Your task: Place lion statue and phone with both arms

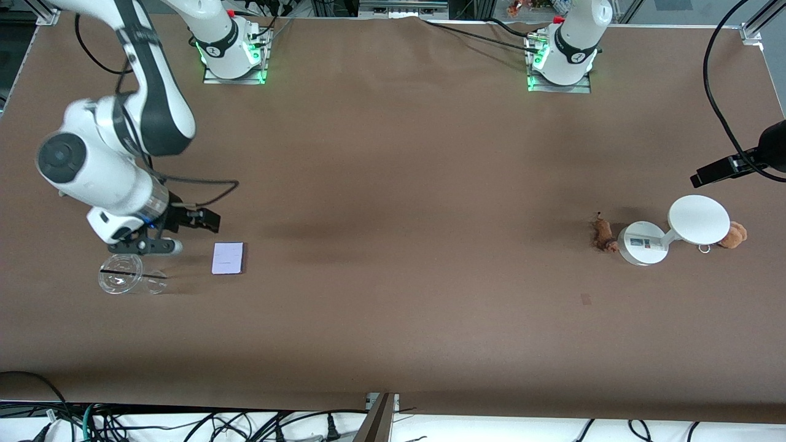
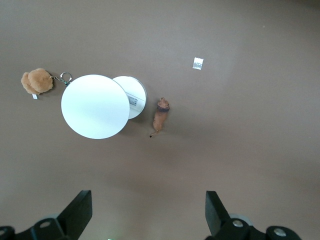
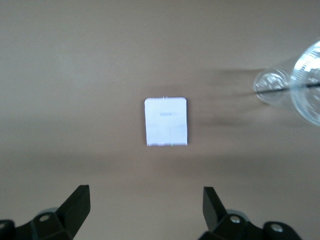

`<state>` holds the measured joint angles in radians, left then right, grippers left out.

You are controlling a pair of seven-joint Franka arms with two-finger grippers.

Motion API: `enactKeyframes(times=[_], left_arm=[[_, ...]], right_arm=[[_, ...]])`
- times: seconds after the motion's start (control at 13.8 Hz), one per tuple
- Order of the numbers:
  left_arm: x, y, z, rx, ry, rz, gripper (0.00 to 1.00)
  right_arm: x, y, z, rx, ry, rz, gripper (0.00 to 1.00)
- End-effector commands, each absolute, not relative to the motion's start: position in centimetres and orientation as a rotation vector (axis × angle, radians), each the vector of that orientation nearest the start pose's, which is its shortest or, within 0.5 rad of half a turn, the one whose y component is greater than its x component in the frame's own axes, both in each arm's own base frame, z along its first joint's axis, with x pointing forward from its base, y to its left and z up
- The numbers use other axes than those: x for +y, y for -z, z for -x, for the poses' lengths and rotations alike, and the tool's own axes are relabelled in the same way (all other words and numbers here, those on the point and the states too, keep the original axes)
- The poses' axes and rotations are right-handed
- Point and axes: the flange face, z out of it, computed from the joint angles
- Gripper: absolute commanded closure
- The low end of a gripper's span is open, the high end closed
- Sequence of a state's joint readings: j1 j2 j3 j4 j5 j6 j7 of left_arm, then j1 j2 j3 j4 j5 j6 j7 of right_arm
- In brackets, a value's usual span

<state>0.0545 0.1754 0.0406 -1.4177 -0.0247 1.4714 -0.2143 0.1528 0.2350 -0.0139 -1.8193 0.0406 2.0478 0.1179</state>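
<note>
The phone [image 1: 228,258], a flat pale lavender-white rectangle, lies on the brown table toward the right arm's end; it also shows in the right wrist view [image 3: 166,121]. My right gripper [image 1: 184,233] is open and empty well above the table beside the phone, its fingertips [image 3: 77,202] apart from it. The lion statue [image 1: 603,235], a tiny brown figurine, lies beside a white two-disc stand [image 1: 642,244] toward the left arm's end; it also shows in the left wrist view [image 2: 161,116]. My left gripper [image 1: 706,176] hangs open and empty high over that area, fingers [image 2: 82,207] wide apart.
A clear plastic cup [image 1: 129,275] stands upright beside the phone, nearer to the front camera than my right gripper. An orange-brown plush bear [image 1: 734,234] with a key ring sits beside the stand's larger disc [image 2: 94,106]. A small paper scrap [image 2: 198,63] lies near the lion.
</note>
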Motion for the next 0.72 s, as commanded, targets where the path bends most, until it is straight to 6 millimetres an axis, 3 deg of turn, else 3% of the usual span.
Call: enactKeyframes(times=[0.0,0.14,0.29,0.65], left_arm=[[5.5,-59.0,-59.4,-0.468,-0.208,3.141,0.00],[5.6,-59.0,-59.4,-0.468,-0.208,3.142,0.00],[5.6,-59.0,-59.4,-0.471,-0.208,3.142,0.00],[5.5,-59.0,-59.4,-0.469,-0.208,3.148,0.00]], right_arm=[[8.4,-47.2,-57.7,-0.010,-0.077,3.088,0.00],[8.0,-51.5,-56.0,-0.020,-0.124,3.089,0.00],[7.6,-55.3,-55.7,-0.023,-0.184,3.095,0.00],[6.8,-60.2,-54.6,-0.019,-0.247,3.101,0.00]])
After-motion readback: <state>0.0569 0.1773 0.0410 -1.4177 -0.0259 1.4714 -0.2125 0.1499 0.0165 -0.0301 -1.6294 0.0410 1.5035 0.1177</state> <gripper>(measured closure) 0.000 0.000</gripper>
